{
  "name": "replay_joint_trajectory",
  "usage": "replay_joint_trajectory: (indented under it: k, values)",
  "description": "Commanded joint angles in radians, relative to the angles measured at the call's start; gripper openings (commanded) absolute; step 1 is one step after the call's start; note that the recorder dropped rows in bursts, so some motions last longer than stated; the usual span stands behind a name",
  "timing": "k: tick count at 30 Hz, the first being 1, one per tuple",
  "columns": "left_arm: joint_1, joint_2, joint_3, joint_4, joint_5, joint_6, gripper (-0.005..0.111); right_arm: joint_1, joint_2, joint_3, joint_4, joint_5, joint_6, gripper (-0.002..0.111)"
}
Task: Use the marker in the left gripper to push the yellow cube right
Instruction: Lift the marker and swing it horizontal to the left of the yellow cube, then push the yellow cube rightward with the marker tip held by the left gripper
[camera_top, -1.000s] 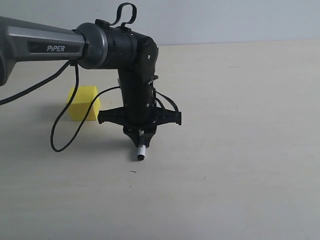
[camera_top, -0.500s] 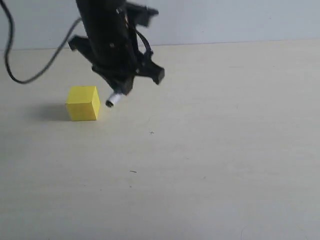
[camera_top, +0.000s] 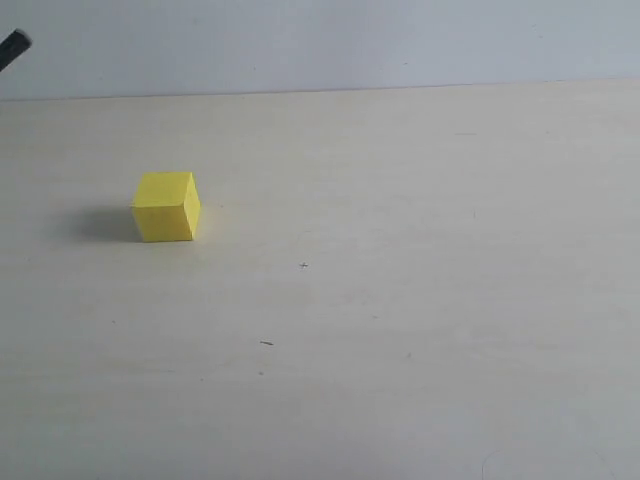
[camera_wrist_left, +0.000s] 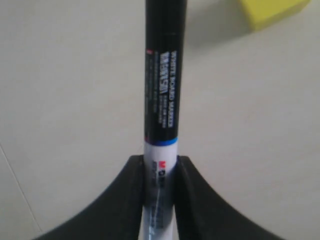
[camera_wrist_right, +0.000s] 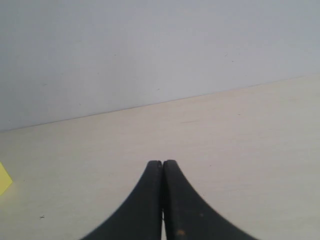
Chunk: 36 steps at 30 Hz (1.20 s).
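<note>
Exterior view: the yellow cube (camera_top: 166, 206) sits alone on the left of the counter (camera_top: 420, 320), nothing touching it. Left wrist view: the marker (camera_wrist_left: 164, 85) is clamped in the left pincer (camera_wrist_left: 160, 172), clear of the cube. The right pincer (camera_wrist_right: 163, 172) is clenched, empty. The push seems not yet begun.

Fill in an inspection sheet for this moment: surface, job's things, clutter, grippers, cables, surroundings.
Surface: pale table, a few tiny dark specks.
Job's things: yellow cube sits alone on the table, nothing touching it; marker clamped in the left gripper, clear of the cube.
Clutter: nothing seen.
Grippers: left shut on the marker; right gripper shut, empty.
Cables: nothing seen.
Surroundings: plain light wall; a dark tip at the exterior view's upper left edge, cannot tell what.
</note>
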Motion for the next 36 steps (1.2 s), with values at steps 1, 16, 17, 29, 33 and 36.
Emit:
replay_joint_trajectory:
  k: [1, 16, 17, 29, 33, 36]
  values:
    - [0.115, 0.046, 0.088, 0.001, -0.110, 0.143, 0.000, 0.000, -0.001, 0.004, 0.000, -0.006, -0.007, 0.000]
    - [0.142, 0.317, 0.129, 0.012, -0.338, 0.568, 0.000, 0.000, -0.001, 0.004, 0.000, -0.006, -0.007, 0.000]
    - [0.142, 0.334, 0.129, 0.012, -0.348, 0.617, 0.000, 0.000, -0.001, 0.004, 0.000, -0.006, -0.007, 0.000]
    - [0.210, 0.417, 0.125, 0.026, -0.547, 0.962, 0.000, 0.000, -0.001, 0.004, 0.000, -0.006, -0.007, 0.000]
    - [0.222, 0.433, 0.125, 0.008, -0.633, 1.004, 0.000, 0.000, -0.001, 0.004, 0.000, -0.006, -0.007, 0.000]
    - [0.222, 0.449, 0.125, 0.008, -0.633, 1.084, 0.000, 0.000, -0.001, 0.004, 0.000, -0.006, -0.007, 0.000]
